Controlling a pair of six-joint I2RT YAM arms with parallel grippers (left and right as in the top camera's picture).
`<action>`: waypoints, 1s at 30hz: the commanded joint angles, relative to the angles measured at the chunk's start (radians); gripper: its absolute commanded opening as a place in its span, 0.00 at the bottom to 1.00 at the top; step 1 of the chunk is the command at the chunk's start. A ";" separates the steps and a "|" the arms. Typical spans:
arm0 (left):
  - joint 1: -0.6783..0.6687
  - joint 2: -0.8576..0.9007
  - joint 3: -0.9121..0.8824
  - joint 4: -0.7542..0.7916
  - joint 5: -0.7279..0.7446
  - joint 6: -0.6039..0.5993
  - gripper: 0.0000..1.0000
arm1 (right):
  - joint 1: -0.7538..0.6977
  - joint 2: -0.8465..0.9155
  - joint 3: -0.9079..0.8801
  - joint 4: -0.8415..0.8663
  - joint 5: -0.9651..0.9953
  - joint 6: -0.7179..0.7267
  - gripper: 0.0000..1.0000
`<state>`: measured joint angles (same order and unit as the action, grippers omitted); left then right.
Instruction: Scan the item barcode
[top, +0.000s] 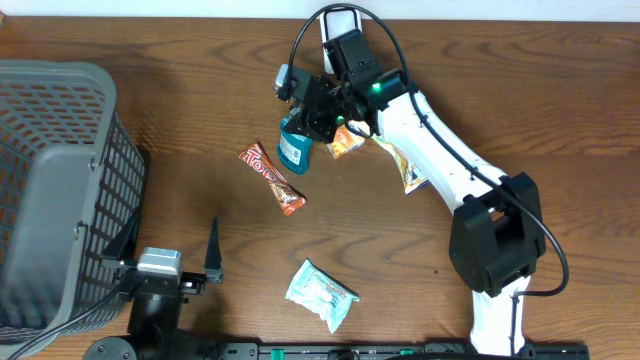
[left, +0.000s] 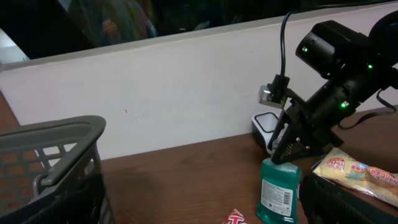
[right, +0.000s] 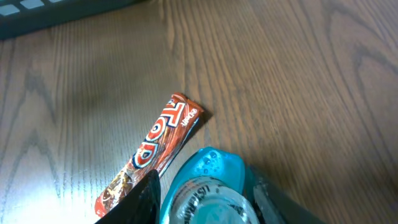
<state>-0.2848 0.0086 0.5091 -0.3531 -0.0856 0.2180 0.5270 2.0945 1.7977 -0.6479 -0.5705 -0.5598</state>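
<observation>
A teal mouthwash bottle stands upright on the wooden table. Its white label with the barcode faces the left wrist camera. My right gripper slants down over it, its two black fingers on either side of the clear cap. The jaws stand slightly apart from the cap, and the bottle rests on the table by itself. My left gripper is open and empty near the front edge, well away from the bottle. A white-and-black scanner sits at the back edge, behind the right arm.
A red chocolate bar lies just left of the bottle. An orange snack pack and a yellow-white packet lie under the right arm. A pale teal pouch lies at the front. A grey basket fills the left side.
</observation>
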 joint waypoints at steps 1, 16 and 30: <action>-0.005 -0.006 0.002 0.004 -0.014 0.014 1.00 | 0.041 -0.028 0.013 -0.003 -0.004 0.005 0.41; -0.005 -0.006 0.002 0.011 -0.014 0.014 1.00 | 0.110 -0.028 0.013 -0.006 0.191 0.006 0.43; -0.005 -0.006 0.002 0.011 -0.014 0.014 1.00 | 0.113 -0.135 0.053 0.023 0.192 0.253 0.99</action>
<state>-0.2848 0.0086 0.5091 -0.3481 -0.0856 0.2180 0.6327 2.0632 1.8168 -0.6270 -0.3771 -0.4191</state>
